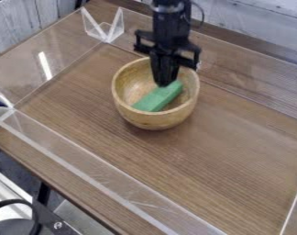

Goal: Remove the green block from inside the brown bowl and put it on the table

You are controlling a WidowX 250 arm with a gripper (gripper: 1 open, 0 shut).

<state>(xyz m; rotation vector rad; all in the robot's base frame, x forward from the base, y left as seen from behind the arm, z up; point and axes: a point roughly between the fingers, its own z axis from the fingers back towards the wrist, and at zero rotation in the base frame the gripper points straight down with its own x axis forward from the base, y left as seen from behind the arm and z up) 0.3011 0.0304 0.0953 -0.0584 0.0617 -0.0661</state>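
Green block (159,96) lying inside the wooden bowl (133,110), bowl set toward the far edge of the wood-grain desk (176,165), gripper (167,62) poised over the bowl's far rim, its jaws closed narrow.

Smooth light wood bowl (129,111), brown wood-grain tabletop (151,179), clear glossy acrylic edging (96,207).

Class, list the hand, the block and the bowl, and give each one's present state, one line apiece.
hand: shut, over the bowl; whether it grips anything, cannot tell
green block: inside the bowl, not on the table
brown bowl: upright, on the table, holding the block
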